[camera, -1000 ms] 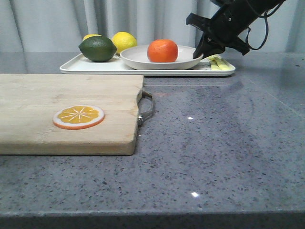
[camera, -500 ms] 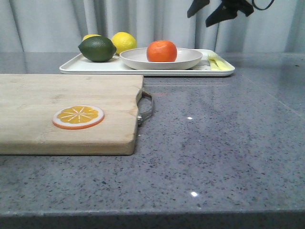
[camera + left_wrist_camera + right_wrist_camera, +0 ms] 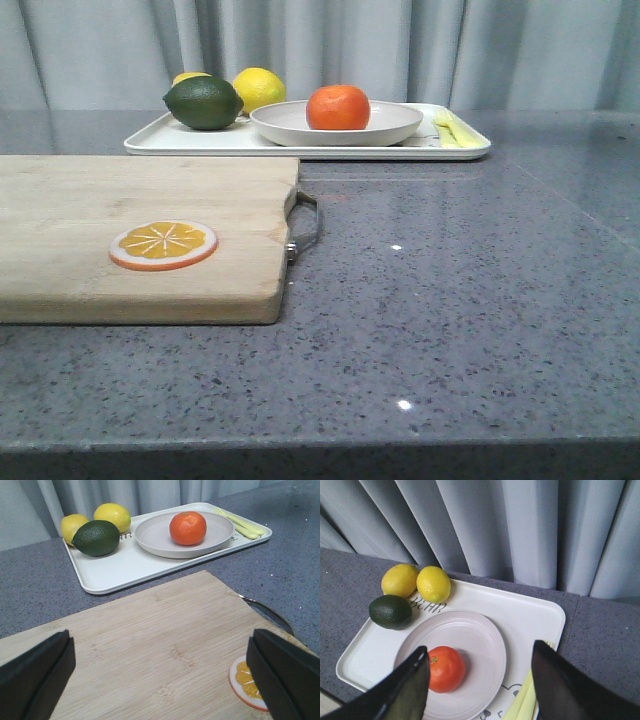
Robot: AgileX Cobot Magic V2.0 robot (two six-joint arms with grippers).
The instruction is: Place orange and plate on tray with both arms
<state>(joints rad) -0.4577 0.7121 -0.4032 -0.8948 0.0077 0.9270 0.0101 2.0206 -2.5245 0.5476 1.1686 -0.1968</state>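
Both fingers [image 3: 160,675] [image 3: 480,680] spread wide, empty; one orange [image 3: 338,107] on one plate [image 3: 390,124], one tray [image 3: 200,140], two lemons [image 3: 433,584].

Count: one orange [image 3: 338,107], one plate [image 3: 336,124], one tray [image 3: 200,141]. Two lemons [image 3: 400,580] [image 3: 433,584], one lime [image 3: 203,102]. One cutting board [image 3: 140,235], one orange slice [image 3: 163,245] on it. Yellow utensils [image 3: 240,522] on the tray, look like two, can't confirm. One grey table [image 3: 450,300]. Two grippers, left [image 3: 160,680] and right [image 3: 480,690], one per wrist view.
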